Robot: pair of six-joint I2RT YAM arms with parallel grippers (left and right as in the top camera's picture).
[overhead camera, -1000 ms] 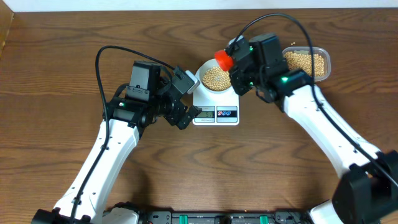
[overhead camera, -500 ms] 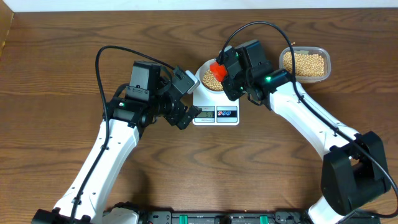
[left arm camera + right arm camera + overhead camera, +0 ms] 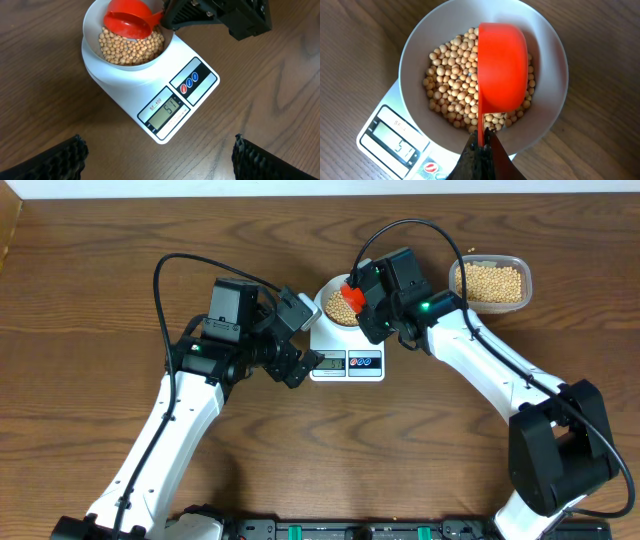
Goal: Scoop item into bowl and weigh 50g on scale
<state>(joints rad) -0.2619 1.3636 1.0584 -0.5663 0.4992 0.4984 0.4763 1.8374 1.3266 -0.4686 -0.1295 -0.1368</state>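
— Bright enough?
— Yes, even light from above; soft shadows hug the arms on the counter [image 3: 90, 380].
— Glare?
— Only a mild sheen on the red scoop [image 3: 127, 22] and the scale [image 3: 165, 95]; its display reads crisply.
— Blur?
— The left gripper's fingers [image 3: 55, 160], at the frame's bottom corners, look dark and soft.

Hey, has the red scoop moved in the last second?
Yes. Against the unmoving scale, the red scoop has slid from the bowl's far-right rim inward, over the beans.
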